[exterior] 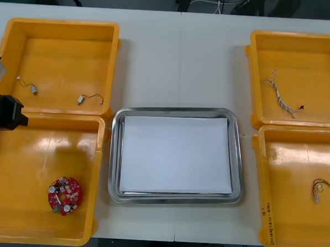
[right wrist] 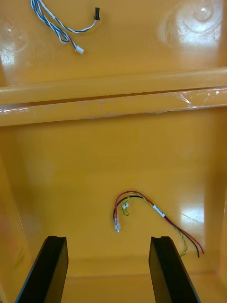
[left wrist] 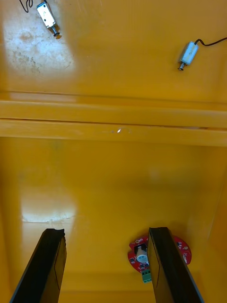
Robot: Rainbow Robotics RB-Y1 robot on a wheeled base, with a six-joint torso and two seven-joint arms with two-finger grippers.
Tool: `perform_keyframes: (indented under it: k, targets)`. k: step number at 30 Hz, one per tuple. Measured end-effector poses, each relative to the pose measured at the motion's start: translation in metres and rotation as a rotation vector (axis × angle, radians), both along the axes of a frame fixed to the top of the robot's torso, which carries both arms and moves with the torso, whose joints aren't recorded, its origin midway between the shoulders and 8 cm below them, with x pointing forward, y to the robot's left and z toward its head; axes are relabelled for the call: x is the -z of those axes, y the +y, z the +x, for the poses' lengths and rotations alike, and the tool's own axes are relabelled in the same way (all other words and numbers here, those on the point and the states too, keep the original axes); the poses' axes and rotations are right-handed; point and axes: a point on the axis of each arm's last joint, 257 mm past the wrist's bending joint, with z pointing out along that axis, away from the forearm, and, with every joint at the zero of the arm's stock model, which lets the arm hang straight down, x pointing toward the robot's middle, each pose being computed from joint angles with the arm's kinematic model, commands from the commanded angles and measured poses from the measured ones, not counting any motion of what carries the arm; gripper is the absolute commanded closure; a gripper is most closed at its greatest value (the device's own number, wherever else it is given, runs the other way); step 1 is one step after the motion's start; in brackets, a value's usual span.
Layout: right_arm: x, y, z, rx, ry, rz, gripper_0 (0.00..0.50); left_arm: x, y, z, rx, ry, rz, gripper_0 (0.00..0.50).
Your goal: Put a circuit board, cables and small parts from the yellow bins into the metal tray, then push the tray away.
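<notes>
Front view gives me the layout: the metal tray (exterior: 114, 154), white inside and holding nothing, sits mid-table toward the near edge, with yellow bins (exterior: 59, 26) paired along the left and right edges of the table (exterior: 179, 63). The circuit board (exterior: 65, 196) lies flat in the bin at the near-left corner, close to that bin's near wall.

My left gripper (left wrist: 106, 232) hangs over that bin, fingers wide apart with nothing between them. In the left wrist view the board sits beside one finger, partly hidden behind it and mostly outside the gap, so I judge a sideways shift is needed before going down. I'd expect the board to be light, stiff and thin, with fragile components on top. Pinching across its rim seems safest, though lying flat it offers little edge to catch. Two small metal parts (exterior: 81, 100) rest in the far-left bin, beyond the wall ahead of the fingers.

My right gripper (right wrist: 108, 241) is over the near-right bin, fingers likewise spread and empty. The red and yellow cable (right wrist: 142, 201) lies just beyond the fingertips, its looped end roughly in line with the gap and its tail trailing toward one finger. It should be soft, light and springy, and the bunched loop looks the best hold. The blue and white cable (right wrist: 56, 26) lies in the far-right bin.
</notes>
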Motion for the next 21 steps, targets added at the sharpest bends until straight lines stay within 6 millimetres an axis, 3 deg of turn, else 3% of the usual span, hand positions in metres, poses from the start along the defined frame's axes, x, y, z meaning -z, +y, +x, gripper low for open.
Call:
perform_keyframes:
  k: [21]
  targets:
    - [0.0000, 0.0000, 0.0000, 0.000, 0.000, 0.000, 0.000, 0.0000, 0.0000, 0.0000, 0.000, 0.000, 0.000, 0.000]
